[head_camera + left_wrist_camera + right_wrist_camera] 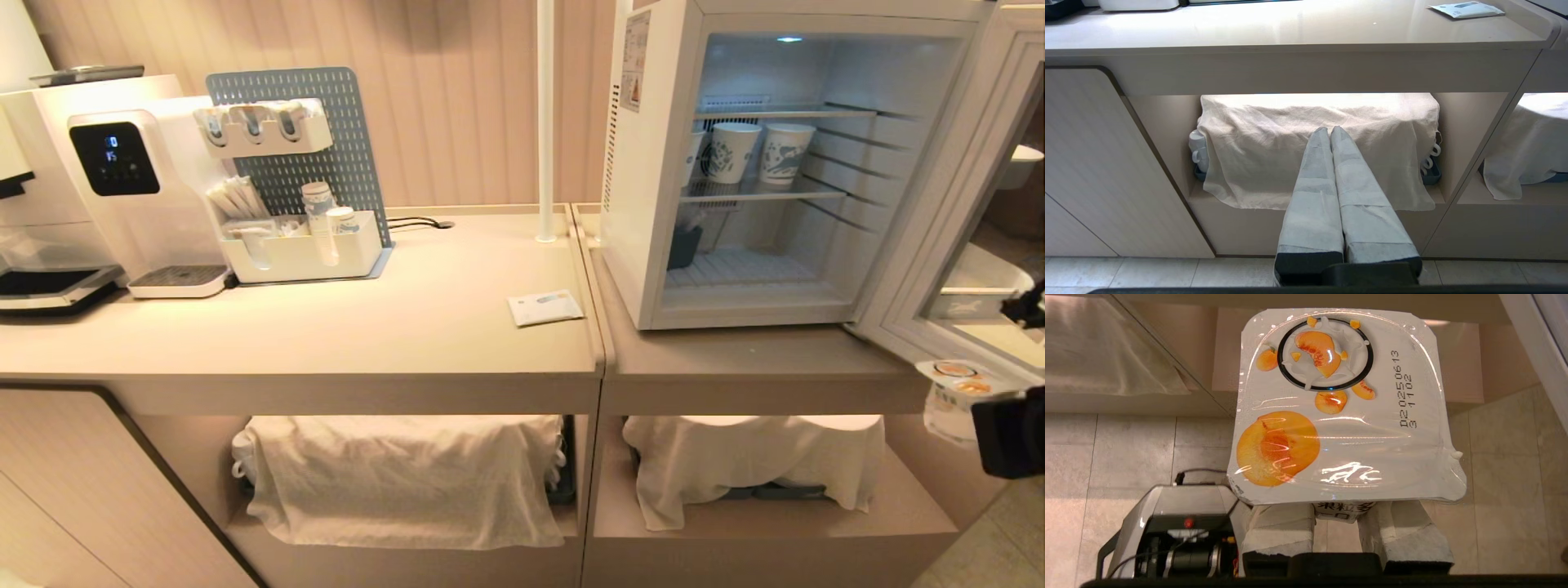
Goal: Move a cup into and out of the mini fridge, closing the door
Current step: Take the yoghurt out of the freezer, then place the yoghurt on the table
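The cup [1343,408], white with peach pictures on its flat lid, is held by my right gripper [1337,508], whose padded fingers [1278,526] are shut on its body under the lid. In the head view the cup [951,392] and the right gripper [976,420] hang at the far right, below the counter's edge and in front of the open door [947,188]. The mini fridge [645,204] stands open on the right counter, lit inside. My left gripper [1329,130] is shut and empty, low in front of a cloth-covered shelf.
Three blue-printed paper cups [755,151] stand on the fridge's middle wire shelf, a dark container [684,245] below. A packet [545,308] lies on the left counter [367,327]; a dispenser [122,180] and organiser [302,237] stand behind. Cloths [400,474] cover the lower shelves.
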Motion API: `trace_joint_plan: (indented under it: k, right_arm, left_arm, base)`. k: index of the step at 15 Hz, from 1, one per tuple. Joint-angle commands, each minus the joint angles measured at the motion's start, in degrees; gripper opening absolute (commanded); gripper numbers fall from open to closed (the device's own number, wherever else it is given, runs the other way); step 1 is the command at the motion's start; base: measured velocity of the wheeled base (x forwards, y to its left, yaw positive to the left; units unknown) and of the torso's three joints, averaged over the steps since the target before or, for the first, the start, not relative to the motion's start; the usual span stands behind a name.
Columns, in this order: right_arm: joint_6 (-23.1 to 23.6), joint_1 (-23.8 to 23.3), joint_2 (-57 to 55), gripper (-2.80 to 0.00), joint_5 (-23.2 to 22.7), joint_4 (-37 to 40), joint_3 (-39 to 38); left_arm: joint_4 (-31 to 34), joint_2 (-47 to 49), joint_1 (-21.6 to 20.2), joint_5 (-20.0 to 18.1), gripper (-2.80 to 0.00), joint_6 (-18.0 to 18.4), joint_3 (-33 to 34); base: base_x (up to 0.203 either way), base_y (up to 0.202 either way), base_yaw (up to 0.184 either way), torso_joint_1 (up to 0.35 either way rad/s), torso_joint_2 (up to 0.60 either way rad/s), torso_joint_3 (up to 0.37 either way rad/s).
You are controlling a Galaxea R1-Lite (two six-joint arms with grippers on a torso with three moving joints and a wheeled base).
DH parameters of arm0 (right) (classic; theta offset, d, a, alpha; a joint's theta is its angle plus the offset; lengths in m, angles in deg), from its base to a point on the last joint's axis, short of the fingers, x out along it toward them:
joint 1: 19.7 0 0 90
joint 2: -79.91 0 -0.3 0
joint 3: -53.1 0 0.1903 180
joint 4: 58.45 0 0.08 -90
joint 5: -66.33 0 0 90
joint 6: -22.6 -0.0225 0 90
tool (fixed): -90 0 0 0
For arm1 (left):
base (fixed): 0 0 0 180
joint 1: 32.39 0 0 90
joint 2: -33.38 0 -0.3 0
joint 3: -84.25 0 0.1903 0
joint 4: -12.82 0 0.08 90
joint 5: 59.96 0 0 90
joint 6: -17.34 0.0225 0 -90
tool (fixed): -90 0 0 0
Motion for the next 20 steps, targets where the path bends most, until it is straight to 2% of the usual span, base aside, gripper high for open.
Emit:
trace_joint_plan:
  k: [1,4,8,14,17,20]
  right_arm:
    - [0.5,0.3,11.0,-2.80,-0.1,-4.0,-8.1]
    - [1.0,0.3,20.2,-2.80,-0.3,-6.4,-15.8]
    - [1.0,0.9,30.0,-2.80,-1.7,-3.3,-19.0]
    - [1.0,1.5,51.8,-2.80,-2.8,4.1,-26.1]
    - [0.6,1.0,56.2,-2.80,-3.0,0.2,-31.3]
    - [0.1,0.1,58.1,-2.80,-4.3,0.4,-33.6]
  left_arm:
    - [0.0,0.1,0.0,0.0,-2.80,0.0,0.0]
    - [0.0,0.1,0.0,0.0,-2.80,0.0,0.0]
    - [0.0,0.1,0.0,0.0,-2.80,0.0,0.0]
    - [0.0,0.1,0.0,0.0,-2.80,0.0,0.0]
    - [0.0,0.1,0.0,0.0,-2.80,0.0,0.0]
    - [0.0,0.1,0.0,0.0,-2.80,0.0,0.0]
  base:
    - [0.000,0.000,0.000,0.000,0.00,0.000]
    - [0.000,0.000,0.000,0.000,0.00,0.000]
    - [0.000,0.000,0.000,0.000,0.00,0.000]
    - [0.000,0.000,0.000,0.000,0.00,0.000]
    - [0.000,0.000,0.000,0.000,0.00,0.000]
    - [0.000,0.000,0.000,0.000,0.00,0.000]
